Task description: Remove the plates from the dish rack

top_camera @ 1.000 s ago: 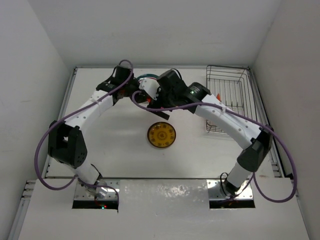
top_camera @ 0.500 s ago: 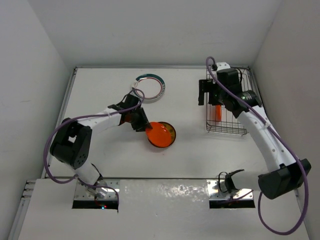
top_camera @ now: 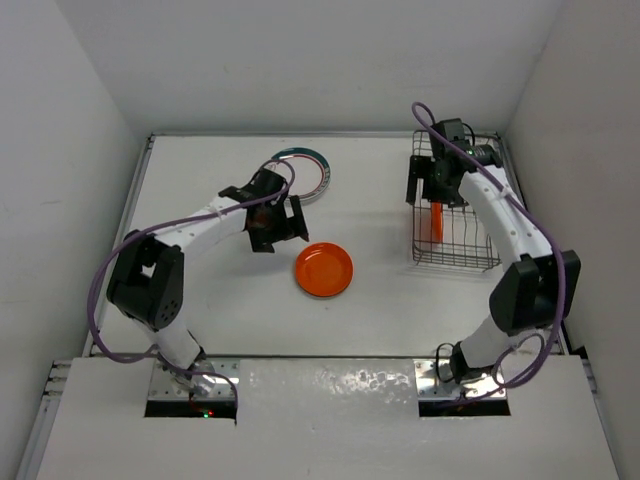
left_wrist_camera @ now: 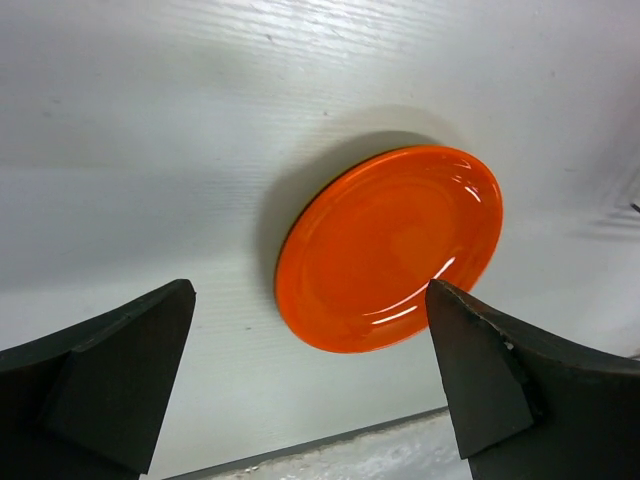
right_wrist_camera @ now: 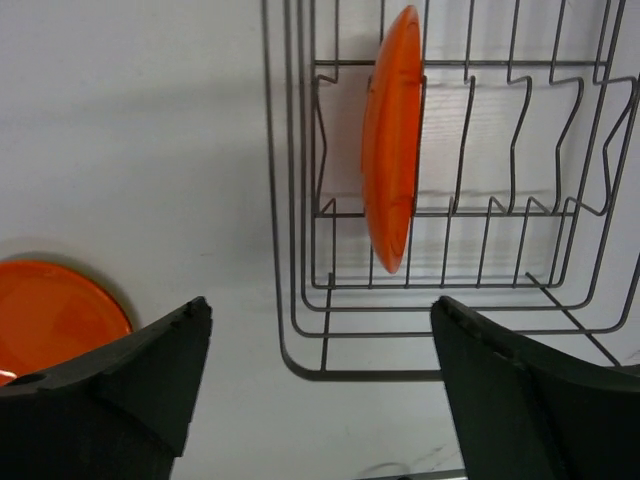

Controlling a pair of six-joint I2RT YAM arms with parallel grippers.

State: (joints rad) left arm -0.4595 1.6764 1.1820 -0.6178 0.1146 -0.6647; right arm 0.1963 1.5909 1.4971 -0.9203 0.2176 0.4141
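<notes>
One orange-red plate [right_wrist_camera: 392,140] stands on edge in the dish rack [right_wrist_camera: 470,213]. My right gripper [right_wrist_camera: 320,305] hovers near it, fingers wide apart. I judge the plate stiff, glossy, slippery and breakable, so I would pinch its upper rim. The left gripper [left_wrist_camera: 310,288], also spread, hangs beside another plate [left_wrist_camera: 390,245] that lies flat on a patterned one on the counter [left_wrist_camera: 150,120].

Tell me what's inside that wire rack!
One orange plate stands on its edge in a slot of the dish rack. The other slots in view hold nothing. The right arm covers part of it from above, so more could hide there.
</notes>
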